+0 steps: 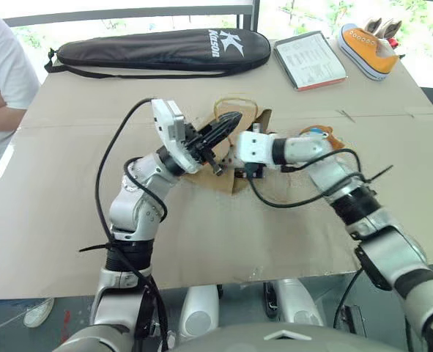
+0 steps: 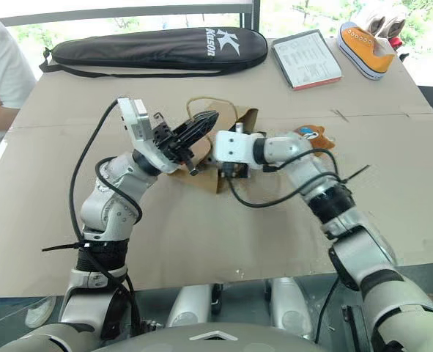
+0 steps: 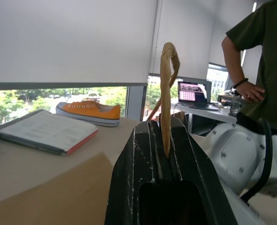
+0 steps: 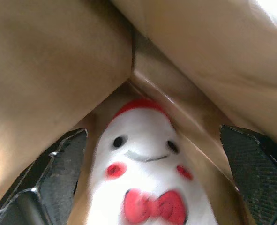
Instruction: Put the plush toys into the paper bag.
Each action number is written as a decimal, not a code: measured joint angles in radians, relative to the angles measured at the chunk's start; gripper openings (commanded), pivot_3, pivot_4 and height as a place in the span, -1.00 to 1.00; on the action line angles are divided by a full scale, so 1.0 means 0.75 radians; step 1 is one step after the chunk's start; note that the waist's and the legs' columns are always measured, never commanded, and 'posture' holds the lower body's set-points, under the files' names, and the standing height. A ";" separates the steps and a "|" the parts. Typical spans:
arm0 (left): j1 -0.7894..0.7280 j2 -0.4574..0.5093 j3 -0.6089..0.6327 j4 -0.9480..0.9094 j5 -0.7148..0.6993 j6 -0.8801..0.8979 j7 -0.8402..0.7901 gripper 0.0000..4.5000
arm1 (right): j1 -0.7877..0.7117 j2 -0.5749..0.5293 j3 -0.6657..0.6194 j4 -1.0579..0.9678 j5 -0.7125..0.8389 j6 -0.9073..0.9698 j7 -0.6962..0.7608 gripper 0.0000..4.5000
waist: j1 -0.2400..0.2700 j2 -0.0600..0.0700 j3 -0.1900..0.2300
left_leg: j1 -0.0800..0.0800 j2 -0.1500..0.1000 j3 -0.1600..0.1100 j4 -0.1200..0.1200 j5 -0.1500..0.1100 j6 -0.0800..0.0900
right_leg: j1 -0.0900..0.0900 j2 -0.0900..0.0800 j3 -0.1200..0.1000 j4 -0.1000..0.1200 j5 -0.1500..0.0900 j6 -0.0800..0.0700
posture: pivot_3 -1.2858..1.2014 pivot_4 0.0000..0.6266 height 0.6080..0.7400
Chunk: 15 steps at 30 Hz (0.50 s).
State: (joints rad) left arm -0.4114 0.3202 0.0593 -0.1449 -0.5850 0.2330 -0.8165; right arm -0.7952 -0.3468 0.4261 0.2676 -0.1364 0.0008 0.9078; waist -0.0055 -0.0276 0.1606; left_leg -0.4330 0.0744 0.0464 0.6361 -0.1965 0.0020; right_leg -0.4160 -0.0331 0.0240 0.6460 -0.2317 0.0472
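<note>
**Chicken Inside the Bag, Bear Waiting on the Table**

Pinching one twisted loop handle (image 3: 167, 93) between its closed black fingers, the left gripper (image 1: 227, 125) held the paper bag (image 1: 254, 121) up near the middle of the cardboard-covered table (image 1: 69, 205). In the left wrist view the handle rose straight out from between the shut fingers (image 3: 143, 159).

The right gripper (image 4: 152, 187) reached into the mouth of the bag from the robot's right, its forearm lying low over the table. In the right wrist view its two fingers (image 4: 63, 168) stood wide apart, with brown paper walls all around. Between them sat the white chicken (image 4: 145, 173), face toward the camera, red comb, red cheeks and a red bow showing. Neither finger touched the toy; it lay loose inside the bag.

The bear head (image 1: 320, 135) rested on the table just behind the right forearm, outside the bag.

At the far edge lay a long black racket case (image 1: 161, 50), a notebook (image 1: 309, 60) and an orange-and-white sneaker (image 1: 368, 51). A person in a white shirt (image 1: 0, 81) sat at the table's left side.
</note>
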 measured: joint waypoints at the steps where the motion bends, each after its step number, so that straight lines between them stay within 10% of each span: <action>1: 0.012 0.012 0.014 0.000 0.005 -0.002 0.001 -1.00 | 0.034 -0.031 -0.018 -0.050 0.012 0.027 0.012 0.98 | -0.001 0.000 0.000 | 0.001 0.000 0.000 0.000 0.000 0.000 | 0.000 0.000 0.000 0.000 0.000 0.000 | 0.03 -0.52 1.00; 15: -0.031 0.073 0.068 0.117 0.088 -0.064 0.023 -1.00 | 0.336 -0.282 -0.385 -0.710 0.201 0.865 -0.144 0.98 | -0.009 0.000 0.000 | 0.002 0.001 0.001 0.001 0.000 0.000 | 0.000 0.001 0.001 0.002 -0.001 -0.002 | 0.03 -0.52 1.00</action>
State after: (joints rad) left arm -0.4346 0.3751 0.1104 -0.0572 -0.5188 0.1846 -0.7991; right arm -0.5434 -0.5581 0.1376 -0.2650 0.0144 0.6494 0.7995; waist -0.0120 -0.0276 0.1605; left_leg -0.4314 0.0748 0.0469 0.6365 -0.1965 0.0020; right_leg -0.4161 -0.0323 0.0247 0.6477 -0.2326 0.0456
